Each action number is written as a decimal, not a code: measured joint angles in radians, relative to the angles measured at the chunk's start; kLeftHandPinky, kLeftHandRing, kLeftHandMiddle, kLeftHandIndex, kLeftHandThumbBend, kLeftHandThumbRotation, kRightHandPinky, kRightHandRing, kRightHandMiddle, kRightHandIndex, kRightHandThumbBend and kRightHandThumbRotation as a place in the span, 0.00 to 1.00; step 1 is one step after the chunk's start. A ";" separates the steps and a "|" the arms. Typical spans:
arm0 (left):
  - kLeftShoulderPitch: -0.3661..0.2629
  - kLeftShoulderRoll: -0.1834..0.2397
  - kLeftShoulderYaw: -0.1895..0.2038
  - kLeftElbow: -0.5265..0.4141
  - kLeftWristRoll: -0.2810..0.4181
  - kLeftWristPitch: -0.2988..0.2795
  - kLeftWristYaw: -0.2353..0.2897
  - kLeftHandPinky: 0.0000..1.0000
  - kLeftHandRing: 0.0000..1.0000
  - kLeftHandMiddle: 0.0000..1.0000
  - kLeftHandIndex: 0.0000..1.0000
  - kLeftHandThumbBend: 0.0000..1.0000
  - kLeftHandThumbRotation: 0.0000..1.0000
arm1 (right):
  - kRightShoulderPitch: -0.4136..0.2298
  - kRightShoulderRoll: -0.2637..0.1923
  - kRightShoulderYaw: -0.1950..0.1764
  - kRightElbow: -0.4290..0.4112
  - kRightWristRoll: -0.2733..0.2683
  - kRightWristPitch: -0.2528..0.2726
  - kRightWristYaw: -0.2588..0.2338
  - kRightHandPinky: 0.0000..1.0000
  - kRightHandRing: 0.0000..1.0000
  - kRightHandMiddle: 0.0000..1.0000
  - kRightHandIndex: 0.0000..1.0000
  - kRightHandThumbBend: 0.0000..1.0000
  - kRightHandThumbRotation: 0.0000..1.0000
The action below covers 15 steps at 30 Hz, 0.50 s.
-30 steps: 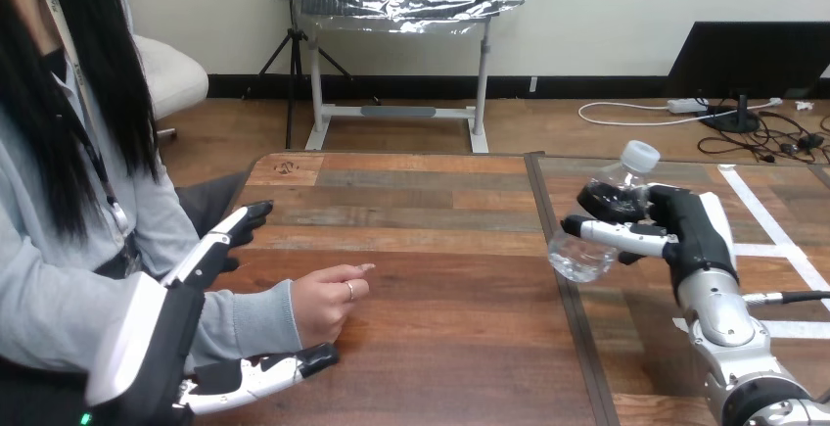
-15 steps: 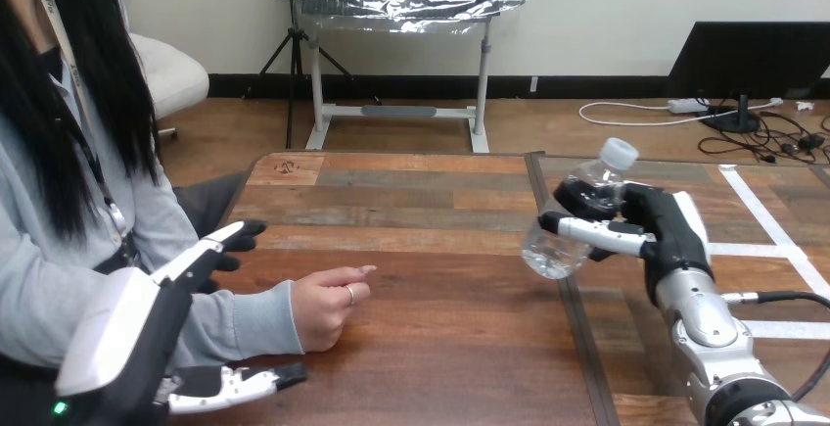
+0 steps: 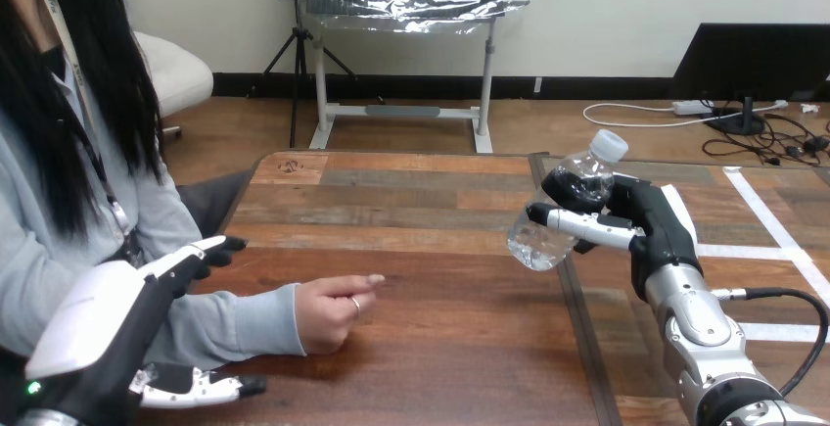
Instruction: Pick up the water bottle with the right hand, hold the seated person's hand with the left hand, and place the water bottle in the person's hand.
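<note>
Right robot hand [image 3: 641,222] grips the tilted water bottle [image 3: 538,240] above the worktop [image 3: 440,348]. Left robot hand [image 3: 93,318] lies open beside the person's sleeve [image 3: 235,323], not clasping the person's hand [image 3: 333,310], which rests loosely curled on the worktop. Taking hold of it seems the next move, before the bottle is delivered.

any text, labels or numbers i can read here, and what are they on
No text can be read.
Water bottle, held in the right hand: clear plastic, no label shows.
Small dark mark at the far left corner of the wooden table: too blurred to read.
</note>
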 measured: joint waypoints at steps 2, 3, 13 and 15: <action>-0.007 0.018 -0.004 0.000 0.001 0.011 -0.012 0.70 0.76 0.78 0.80 1.00 0.17 | 0.000 0.000 -0.001 -0.003 0.005 -0.003 0.007 0.33 0.40 0.48 0.48 0.76 0.00; -0.011 0.025 -0.006 0.000 0.002 0.016 -0.017 0.69 0.76 0.77 0.80 1.00 0.17 | 0.000 0.000 -0.002 -0.004 0.008 -0.005 0.011 0.33 0.40 0.48 0.48 0.76 0.00; -0.086 0.096 -0.049 0.035 0.012 0.035 -0.049 0.68 0.75 0.75 0.77 1.00 0.15 | 0.000 0.000 -0.007 -0.020 0.024 -0.028 0.042 0.32 0.39 0.47 0.47 0.77 0.00; -0.104 0.106 -0.060 0.045 0.019 0.038 -0.056 0.68 0.75 0.75 0.77 1.00 0.15 | 0.000 0.000 -0.007 -0.023 0.023 -0.033 0.044 0.32 0.39 0.47 0.47 0.77 0.00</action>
